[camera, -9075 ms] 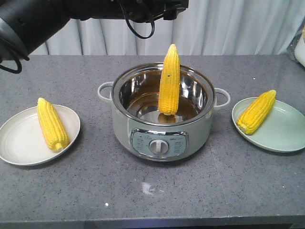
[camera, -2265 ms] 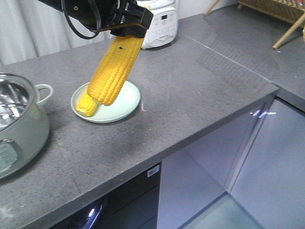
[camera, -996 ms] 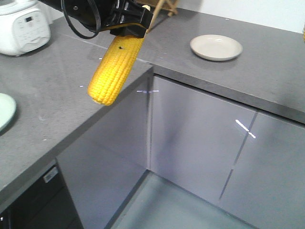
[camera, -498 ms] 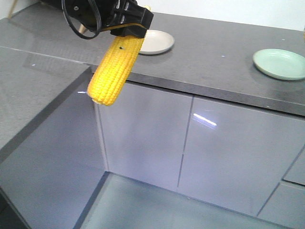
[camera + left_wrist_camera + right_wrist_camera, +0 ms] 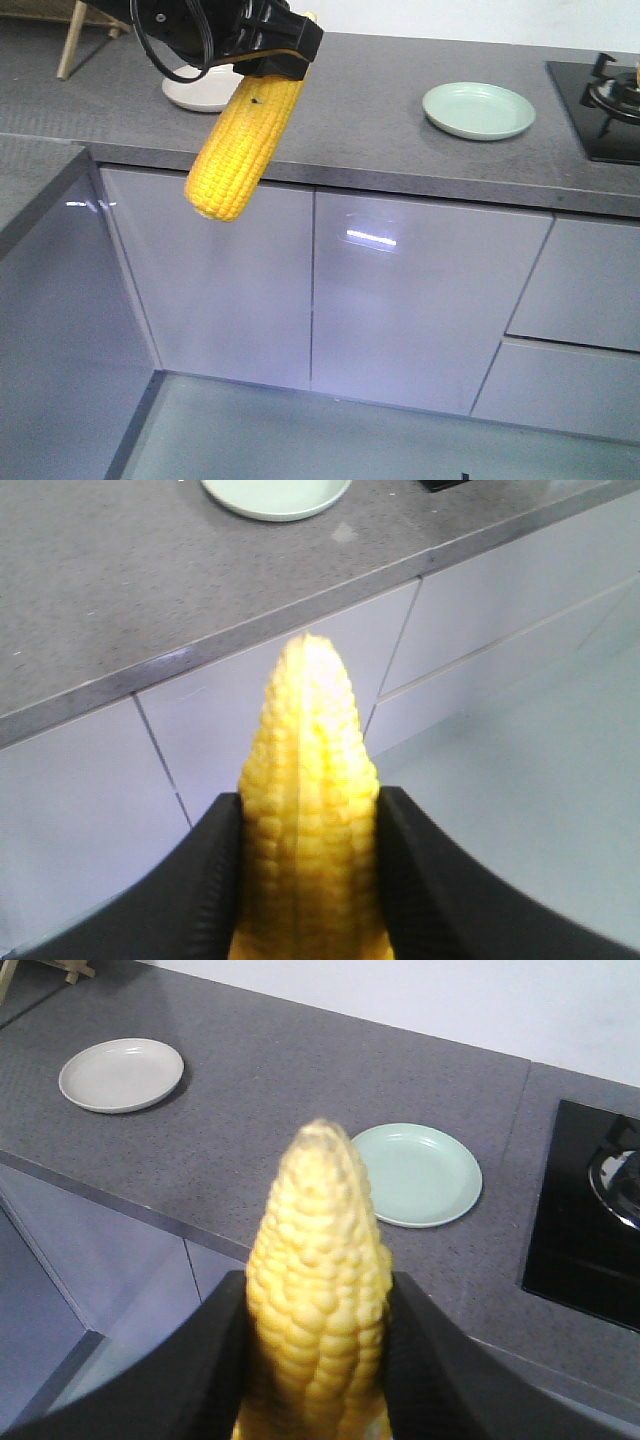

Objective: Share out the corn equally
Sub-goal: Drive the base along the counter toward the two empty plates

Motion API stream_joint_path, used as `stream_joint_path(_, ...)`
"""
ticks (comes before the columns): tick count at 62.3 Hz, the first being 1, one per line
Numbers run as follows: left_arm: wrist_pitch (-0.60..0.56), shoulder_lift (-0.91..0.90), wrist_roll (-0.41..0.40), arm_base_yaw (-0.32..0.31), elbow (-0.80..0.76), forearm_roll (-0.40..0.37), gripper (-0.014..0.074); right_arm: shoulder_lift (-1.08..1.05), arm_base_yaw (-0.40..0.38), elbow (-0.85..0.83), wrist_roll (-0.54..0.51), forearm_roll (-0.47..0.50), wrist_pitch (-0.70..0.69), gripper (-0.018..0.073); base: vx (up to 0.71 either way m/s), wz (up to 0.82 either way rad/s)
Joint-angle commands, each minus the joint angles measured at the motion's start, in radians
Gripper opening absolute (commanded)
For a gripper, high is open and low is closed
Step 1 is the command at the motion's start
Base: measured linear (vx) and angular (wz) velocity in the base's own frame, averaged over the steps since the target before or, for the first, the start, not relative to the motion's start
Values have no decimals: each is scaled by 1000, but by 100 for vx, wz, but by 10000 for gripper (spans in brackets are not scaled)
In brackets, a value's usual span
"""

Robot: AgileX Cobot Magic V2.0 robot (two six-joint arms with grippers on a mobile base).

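Left tool (image 5: 308,815) clamped on the left cob (image 5: 305,730), black fingers (image 5: 205,870) pressing both sides. Right tool (image 5: 318,1295) same, gripping the right cob (image 5: 318,1220). Both plates bare: green plate (image 5: 478,109) on the tabletop (image 5: 370,120), cream plate (image 5: 121,1074) to the left of the green plate, hob (image 5: 590,1200) on the green plate's other side. Front view: left cob hangs tip-down and tilted, off the tabletop edge, in front of the cupboard doors (image 5: 420,290), lower than and well left of the green plate. Right cob, in its wrist view, sits above the tabletop, tip lined up near the green plate's near-left rim.

Step, as I read it: bring one cob to each plate. To do it well, lift the left cob clear above the edge first, else the tip could knock the tabletop front. Right cob goes to the green plate, left cob to the plate left of it, so the arms don't cross. Lower until each cob lies flat across the plate middle, then release. Dropped from height, a round cob likely rolls off the shallow rim.
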Motion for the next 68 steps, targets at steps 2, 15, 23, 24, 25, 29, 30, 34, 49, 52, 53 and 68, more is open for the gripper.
stream_joint_path(2, -57, -51, 1, -6, -34, -16, -6, -32, -5, -24, -3, 15, -1, -4, -4, -28)
stream_joint_path(15, -57, -51, 1, -6, -34, -16, -6, -32, -5, -24, -3, 15, -1, -4, -3, -23)
stream_joint_path(23, -57, -51, 1, -6, -34, -16, -6, -32, -5, -24, -3, 15, -1, -4, -2, -14)
stream_joint_path(24, -57, -51, 1, -6, -34, -16, -6, -32, -5, -24, -3, 15, -1, -4, -1, -8)
stream_joint_path(25, -57, -51, 1, -6, -34, -16, -6, -32, -5, -24, -3, 15, -1, -4, -1, -6)
stream_joint_path(29, -57, -51, 1, -6, -34, -16, -6, -32, -5, -24, -3, 15, -1, -4, 0, -3)
stream_joint_path(30, -57, -51, 1, -6, -34, -16, -6, -32, -5, -24, -3, 15, -1, -4, 0, -1)
stream_joint_path(34, -57, -51, 1, -6, -34, -16, -6, -32, -5, -24, -3, 15, -1, -4, 0, 1)
stream_joint_path(49, -57, -51, 1, -6, -34, -17, -7, -32, -5, -24, -3, 15, -1, -4, 1, 3)
stream_joint_path(52, -56, -51, 1, -6, -34, -17, -7, -32, -5, -24, -3, 15, -1, -4, 3, 2)
stream_joint_path(53, -56, -51, 1, -6, -34, -17, -7, -32, -5, -24, -3, 15, -1, -4, 3, 1)
stream_joint_path(68, -56, -51, 1, -6, -34, -17, -7, -32, -5, -24, -3, 15, -1, -4, 5, 0)
